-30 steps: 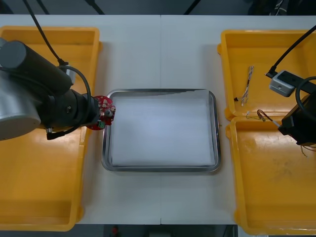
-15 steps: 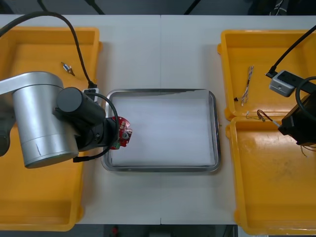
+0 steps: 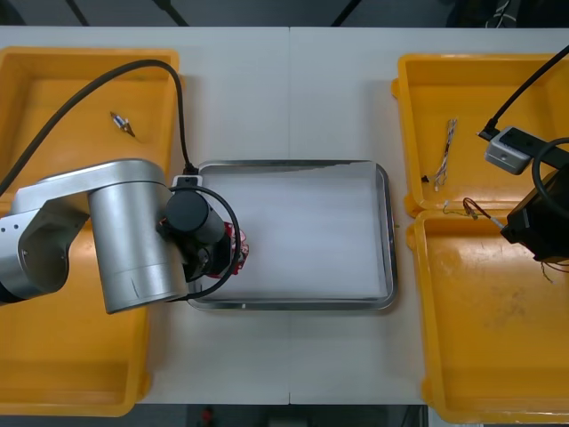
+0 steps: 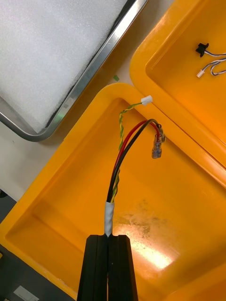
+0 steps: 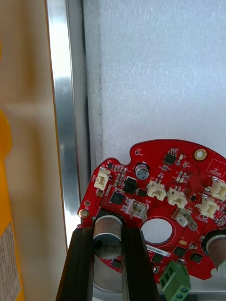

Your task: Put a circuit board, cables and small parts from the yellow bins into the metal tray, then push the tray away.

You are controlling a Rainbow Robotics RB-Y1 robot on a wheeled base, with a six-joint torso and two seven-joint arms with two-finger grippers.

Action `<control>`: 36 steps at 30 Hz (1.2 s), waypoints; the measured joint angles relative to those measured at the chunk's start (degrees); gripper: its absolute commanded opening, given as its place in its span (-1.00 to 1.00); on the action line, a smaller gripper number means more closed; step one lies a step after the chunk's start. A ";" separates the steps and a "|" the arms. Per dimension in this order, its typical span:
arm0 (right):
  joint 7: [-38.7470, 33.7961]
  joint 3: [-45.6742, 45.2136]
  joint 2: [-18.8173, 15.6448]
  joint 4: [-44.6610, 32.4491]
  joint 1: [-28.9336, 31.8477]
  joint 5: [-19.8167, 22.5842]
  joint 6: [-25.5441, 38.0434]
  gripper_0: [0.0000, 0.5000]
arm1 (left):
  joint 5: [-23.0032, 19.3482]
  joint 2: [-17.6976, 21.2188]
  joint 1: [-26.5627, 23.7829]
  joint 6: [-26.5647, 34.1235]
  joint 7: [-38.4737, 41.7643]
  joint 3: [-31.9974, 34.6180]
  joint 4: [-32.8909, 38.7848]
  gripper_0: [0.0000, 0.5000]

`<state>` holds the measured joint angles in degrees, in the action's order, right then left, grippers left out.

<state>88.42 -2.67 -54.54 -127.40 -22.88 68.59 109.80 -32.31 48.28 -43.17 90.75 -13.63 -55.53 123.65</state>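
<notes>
- The left gripper (image 5: 108, 233) pinches the round red circuit board (image 5: 155, 164). Its black fingers (image 5: 82, 263) are closed on either side of a silver can-shaped part standing at the board's edge.
- The circuit board has a round hole at its middle and carries several cream sockets, black chips, a green terminal block and a gold-ringed mounting hole.
- It sits over the white lining of the metal tray (image 3: 384, 231), just inside the left rim. I cannot tell whether it touches the lining.
- The right gripper (image 4: 108, 240) is pressed together on a cable bundle (image 4: 123, 160) of red, black and twisted yellow strands, bound with pale tape just above the fingers.
- The bundle ends in small metal terminals and a white plug, and it hangs over the near right yellow bin (image 3: 498, 356).
- A blue and white cable (image 3: 444, 151) lies in the far right bin.
- A small metal part (image 3: 122, 123) lies in the far left bin.
</notes>
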 measured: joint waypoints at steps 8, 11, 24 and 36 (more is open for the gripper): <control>0.00 0.00 0.00 0.00 0.00 0.00 0.00 -1.00 | 2.71 -1.29 -0.04 -0.55 0.05 -2.81 -0.32 -1.00; 0.00 0.00 0.00 0.00 0.00 0.00 0.00 -1.00 | 2.77 -2.27 -0.24 -0.99 0.10 -2.91 -1.54 -1.00; 0.00 0.00 0.00 0.01 0.00 0.00 0.00 -1.00 | 4.83 -4.47 -1.03 -1.63 0.47 -5.67 -4.51 -0.06; 0.00 0.00 0.00 0.01 0.00 0.00 0.00 -1.00 | 4.88 -4.47 -2.14 -1.83 0.53 -5.96 -4.37 0.86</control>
<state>88.42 -2.67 -54.54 -127.39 -22.88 68.59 109.80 -27.43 43.81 -45.31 88.92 -13.10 -61.49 119.29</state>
